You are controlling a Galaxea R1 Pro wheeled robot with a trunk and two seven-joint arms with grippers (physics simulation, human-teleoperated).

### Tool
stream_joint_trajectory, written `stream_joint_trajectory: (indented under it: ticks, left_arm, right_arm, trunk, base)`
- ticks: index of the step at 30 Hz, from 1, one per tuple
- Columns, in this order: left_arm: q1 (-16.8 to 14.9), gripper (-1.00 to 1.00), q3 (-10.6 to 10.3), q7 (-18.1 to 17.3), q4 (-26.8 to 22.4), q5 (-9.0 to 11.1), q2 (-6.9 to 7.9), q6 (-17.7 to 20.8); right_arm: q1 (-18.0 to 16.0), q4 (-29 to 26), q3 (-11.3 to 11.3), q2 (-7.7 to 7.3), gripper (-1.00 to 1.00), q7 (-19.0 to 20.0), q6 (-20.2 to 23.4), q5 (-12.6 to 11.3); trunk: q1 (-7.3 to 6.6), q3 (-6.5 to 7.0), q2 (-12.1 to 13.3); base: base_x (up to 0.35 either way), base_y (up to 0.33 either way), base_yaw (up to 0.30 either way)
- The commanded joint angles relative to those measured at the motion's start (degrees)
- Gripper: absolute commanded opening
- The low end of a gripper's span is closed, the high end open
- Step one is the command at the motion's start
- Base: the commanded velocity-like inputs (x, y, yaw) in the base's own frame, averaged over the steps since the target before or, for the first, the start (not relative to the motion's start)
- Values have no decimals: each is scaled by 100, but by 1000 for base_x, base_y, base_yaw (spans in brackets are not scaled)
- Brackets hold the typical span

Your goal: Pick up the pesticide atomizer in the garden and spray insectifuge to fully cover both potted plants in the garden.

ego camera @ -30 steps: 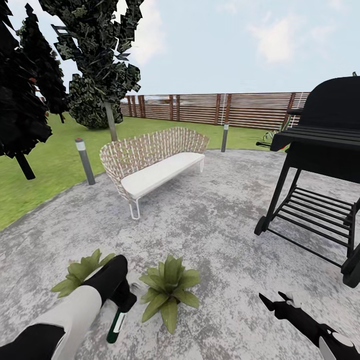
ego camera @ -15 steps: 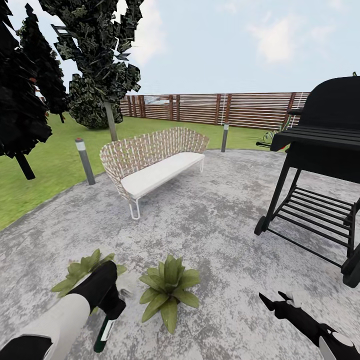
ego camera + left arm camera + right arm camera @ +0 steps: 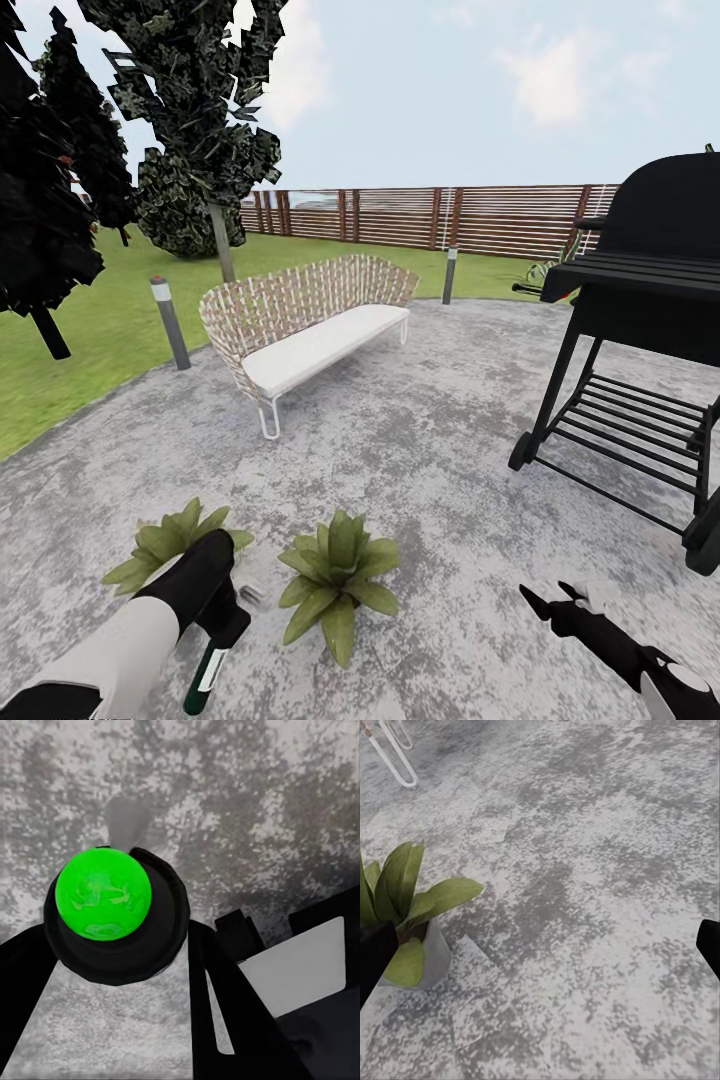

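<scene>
paving [image 3: 420, 450] of round, grey, mottled stone spreads under both arms, grainy and blotched light and dark. the left hand [image 3: 222, 632], black and blocky at the end of a white forearm, is closed around the pesticide atomizer [image 3: 205, 675]: a slim dark-green bottle with a white label, hanging from the hand with its base tilted down toward the paving. in the left wrist view the bottle's end shows as a glossy bright-green dome [image 3: 103, 892] seated in a round black collar, with black fingers [image 3: 232, 1020] on either side of it.

just beyond the left hand sits one potted plant [image 3: 165, 545], a flat rosette of pointed, matte green leaves, partly covered by the forearm. the second potted plant [image 3: 338, 580] stands just to the hand's right side, a fuller rosette with longer blades. in the right wrist view it shows smooth oval leaves rising from a little grey pot [image 3: 431, 960].

the right hand [image 3: 555, 605] is low and well apart to the right of that plant, its two black pointed fingers spread wide with nothing between them.

farther off are a wicker-backed sofa [image 3: 300, 325] with a white cushion and thin wire legs, a black grill [image 3: 640, 330] with slatted shelf and wheels, two grey bollard lamps [image 3: 170, 322], a brown slat fence [image 3: 450, 215] and green lawn [image 3: 90, 340].
</scene>
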Motion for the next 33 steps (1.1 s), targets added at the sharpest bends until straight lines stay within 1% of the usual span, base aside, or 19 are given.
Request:
stream_joint_trajectory:
  ticks: [1,7,10,15,16,18,19,20,23,28,30,32,33]
  left_arm:
    - [-6,-100,-29,-59,-11,-54,-7,11]
    - [-22,-100,-28,-60,-12,-54,-41,11]
    - [-12,-100,-20,-57,-5,-54,-43,11]
    - [-5,-100,-17,-52,4,-53,-45,11]
    - [-5,-100,-18,-52,1,-49,-49,11]
    - [-7,-100,-23,-52,-11,-43,-102,8]
    - [-11,-100,-34,-52,-17,-52,-206,4]
    - [-23,-100,-41,-53,-19,-54,-255,3]
    - [-44,-100,-46,-59,-21,-59,-287,2]
    - [-147,-100,-39,-84,-28,-59,-181,8]
    - [-330,-100,-33,-103,-27,-32,-59,10]
    - [-466,-100,-34,-149,-24,-37,-21,11]
    - [-522,-100,-41,-178,-21,-37,-33,11]
  right_arm:
    - [-5,7,-16,0,100,42,4,-35]
    - [-5,5,-17,-1,100,42,4,-33]
    - [-5,5,-12,-35,100,43,4,-33]
    - [-5,5,-9,-45,100,43,4,-33]
    - [-5,5,-9,-45,100,43,3,-33]
    - [-5,5,-9,-45,100,43,2,-33]
    - [-5,5,-9,-45,100,43,3,-33]
    - [-5,5,-9,-45,100,43,3,-33]
    - [-5,5,-9,-45,100,43,-1,-33]
    - [-5,5,-9,-47,100,43,1,-33]
    - [-5,5,-9,-52,100,43,3,-33]
    - [-5,5,-9,-52,100,43,0,-33]
    - [-5,5,-9,-53,100,43,3,-33]
  trunk:
    - [21,-24,-43]
    - [153,-172,-283]
    - [219,-248,-404]
    - [329,-344,-604]
    - [329,-344,-604]
    - [329,-345,-604]
    - [329,-345,-604]
    - [329,-345,-604]
    - [329,-345,-604]
    - [329,-345,-604]
    - [329,-345,-604]
    - [329,-345,-604]
    - [329,-345,-604]
  base:
    - [0,0,0]
    - [0,0,0]
    - [0,0,0]
    - [0,0,0]
    - [0,0,0]
    - [0,0,0]
    - [0,0,0]
    - [0,0,0]
    - [0,0,0]
    - [0,0,0]
    - [0,0,0]
    - [0,0,0]
    - [0,0,0]
